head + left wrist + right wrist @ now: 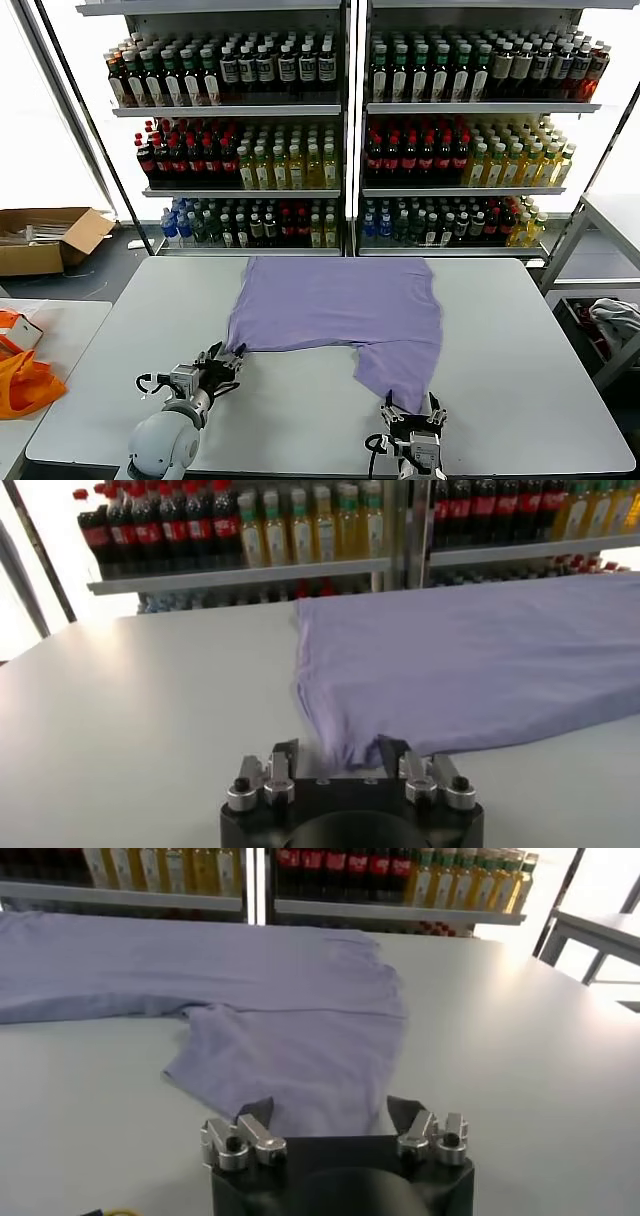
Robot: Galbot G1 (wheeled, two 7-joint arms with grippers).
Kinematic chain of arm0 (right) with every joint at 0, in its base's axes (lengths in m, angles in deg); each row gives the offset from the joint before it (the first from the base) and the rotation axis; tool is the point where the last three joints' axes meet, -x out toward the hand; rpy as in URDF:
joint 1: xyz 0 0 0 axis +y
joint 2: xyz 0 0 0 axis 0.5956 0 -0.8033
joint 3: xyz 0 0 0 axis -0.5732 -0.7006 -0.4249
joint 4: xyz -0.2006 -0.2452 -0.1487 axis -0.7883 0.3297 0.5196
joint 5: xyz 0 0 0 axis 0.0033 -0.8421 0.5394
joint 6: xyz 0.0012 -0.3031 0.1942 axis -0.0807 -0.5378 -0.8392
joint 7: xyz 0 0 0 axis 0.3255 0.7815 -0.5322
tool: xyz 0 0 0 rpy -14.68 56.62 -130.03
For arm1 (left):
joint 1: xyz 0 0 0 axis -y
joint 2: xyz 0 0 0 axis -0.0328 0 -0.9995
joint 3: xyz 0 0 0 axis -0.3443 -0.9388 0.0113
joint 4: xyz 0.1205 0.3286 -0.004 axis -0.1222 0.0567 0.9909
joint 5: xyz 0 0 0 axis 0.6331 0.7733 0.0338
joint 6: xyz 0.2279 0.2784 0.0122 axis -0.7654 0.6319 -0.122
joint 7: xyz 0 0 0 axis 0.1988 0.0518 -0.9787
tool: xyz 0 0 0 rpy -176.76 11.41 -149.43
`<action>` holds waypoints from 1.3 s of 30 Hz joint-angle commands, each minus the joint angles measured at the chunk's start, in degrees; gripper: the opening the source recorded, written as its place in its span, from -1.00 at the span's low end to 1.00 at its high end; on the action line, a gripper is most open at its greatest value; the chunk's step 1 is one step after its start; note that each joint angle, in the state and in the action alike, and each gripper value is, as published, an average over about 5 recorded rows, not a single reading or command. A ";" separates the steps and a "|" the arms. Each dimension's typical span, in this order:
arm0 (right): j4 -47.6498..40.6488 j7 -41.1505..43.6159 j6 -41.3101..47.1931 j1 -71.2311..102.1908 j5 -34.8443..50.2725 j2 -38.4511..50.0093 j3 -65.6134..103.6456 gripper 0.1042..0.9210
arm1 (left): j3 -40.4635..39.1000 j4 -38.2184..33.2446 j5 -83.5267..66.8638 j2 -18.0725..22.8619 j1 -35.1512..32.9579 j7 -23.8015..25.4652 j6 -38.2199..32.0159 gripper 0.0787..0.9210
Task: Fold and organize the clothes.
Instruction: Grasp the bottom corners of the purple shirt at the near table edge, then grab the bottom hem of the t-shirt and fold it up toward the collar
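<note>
The clothes are one lavender T-shirt (340,305) spread flat on the white table (520,340), also seen in the left wrist view (480,660) and the right wrist view (280,998). My left gripper (225,362) sits low at the shirt's near left corner. Its fingers stand partly apart, with the bunched corner of fabric between them (337,752). My right gripper (412,408) is at the near edge of the part that juts toward me on the right. It is open, its fingers either side of the fabric's edge (330,1110).
Drink shelves (350,130) stand behind the table. A second table at the left carries an orange bag (25,385). On the floor at the back left is a cardboard box (40,238). A pale cloth (615,318) lies off to the right.
</note>
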State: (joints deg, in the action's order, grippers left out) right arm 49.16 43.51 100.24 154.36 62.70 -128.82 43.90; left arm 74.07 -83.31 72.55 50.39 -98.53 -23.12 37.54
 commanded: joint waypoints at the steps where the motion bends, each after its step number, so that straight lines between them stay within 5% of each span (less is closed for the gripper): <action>1: -0.79 0.32 -0.53 0.33 0.21 -0.18 -0.12 0.06 | -0.60 0.58 -0.34 0.44 -1.11 0.44 0.39 -0.33; 10: -0.38 0.54 -1.75 0.83 1.09 -0.31 0.24 -0.57 | -0.89 0.19 1.44 1.48 -1.75 0.88 -0.08 -0.91; 17: -0.05 0.89 -4.49 1.86 2.10 -0.08 1.33 -0.98 | -0.77 -1.46 2.98 1.62 -2.97 1.80 -1.76 -0.98; 39: 4.09 5.60 -11.49 -1.60 -2.51 2.51 3.47 -0.99 | 1.40 -3.32 3.75 4.36 -2.06 0.84 -9.82 -0.99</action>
State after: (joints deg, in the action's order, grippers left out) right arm 53.22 47.83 91.59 154.67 61.66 -126.54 46.85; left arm 75.02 -86.06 75.92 54.16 -101.25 -21.81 31.16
